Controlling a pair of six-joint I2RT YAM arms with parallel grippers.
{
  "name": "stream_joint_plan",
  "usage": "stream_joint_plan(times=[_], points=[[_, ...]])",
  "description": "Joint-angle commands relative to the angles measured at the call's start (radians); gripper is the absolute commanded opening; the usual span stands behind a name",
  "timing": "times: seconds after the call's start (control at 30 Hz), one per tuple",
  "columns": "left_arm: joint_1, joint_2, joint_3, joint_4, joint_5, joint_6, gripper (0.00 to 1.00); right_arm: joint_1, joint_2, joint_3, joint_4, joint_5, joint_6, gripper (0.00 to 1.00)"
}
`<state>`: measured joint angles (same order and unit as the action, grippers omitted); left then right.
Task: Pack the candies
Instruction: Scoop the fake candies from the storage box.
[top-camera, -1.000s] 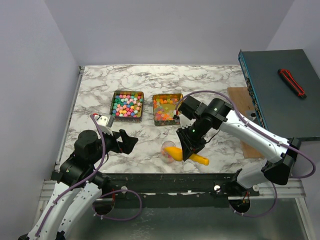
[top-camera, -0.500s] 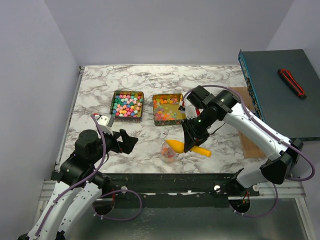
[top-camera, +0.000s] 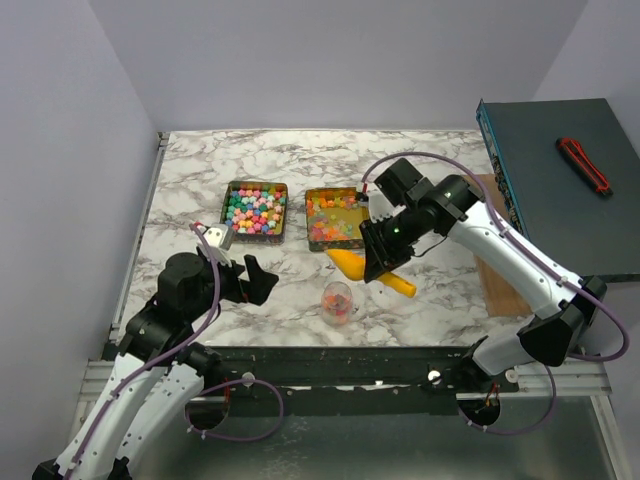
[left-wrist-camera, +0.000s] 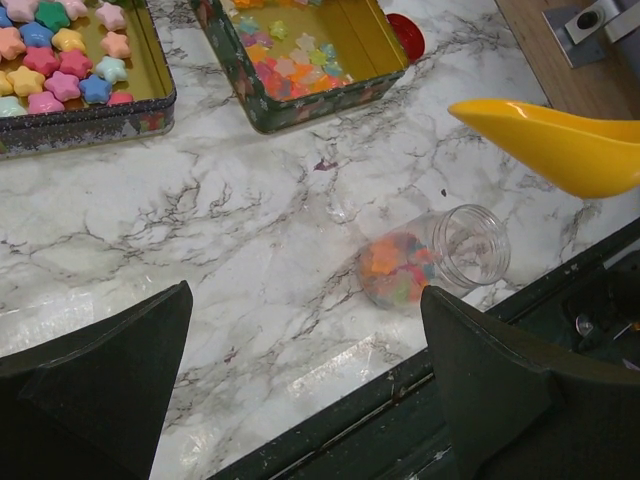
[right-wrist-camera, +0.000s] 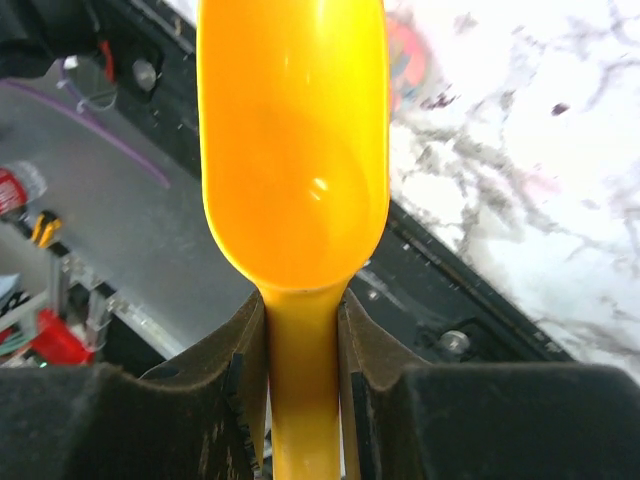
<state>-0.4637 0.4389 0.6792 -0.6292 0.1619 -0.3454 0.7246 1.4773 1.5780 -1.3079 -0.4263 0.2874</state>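
Observation:
Pastel star candies fill the left tin. Glossy jelly candies lie in the right tin. A small clear jar near the front edge holds a layer of mixed candies. My right gripper is shut on the handle of a yellow-orange scoop, held in the air between the jar and the right tin. Its bowl shows no candies. My left gripper hangs open left of the jar, its fingers holding nothing.
A red jar cap lies just right of the jelly tin. A wooden board and a dark case with a red-and-black tool sit at the right. The table's black front rail runs just in front of the jar.
My right gripper has lifted the scoop off the jar and carried it back toward the jelly tin. The left gripper has edged slightly forward, still open.

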Motion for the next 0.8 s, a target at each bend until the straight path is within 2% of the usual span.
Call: stream_joint_plan(times=[0.0, 0.37, 0.57, 0.77], points=[[0.007, 0.014, -0.001, 0.009, -0.036, 0.01, 0.99, -0.005, -0.023, -0.022, 0.112, 0.176, -0.059, 0.01], [0.007, 0.041, 0.0, 0.006, -0.059, 0.006, 0.99, -0.005, 0.0, -0.061, 0.283, 0.567, -0.252, 0.0], [0.007, 0.047, 0.0, 0.005, -0.061, 0.006, 0.99, -0.005, -0.003, -0.118, 0.444, 0.63, -0.477, 0.01], [0.007, 0.043, 0.001, 0.006, -0.068, 0.006, 0.99, -0.005, 0.082, -0.081, 0.468, 0.734, -0.68, 0.01]])
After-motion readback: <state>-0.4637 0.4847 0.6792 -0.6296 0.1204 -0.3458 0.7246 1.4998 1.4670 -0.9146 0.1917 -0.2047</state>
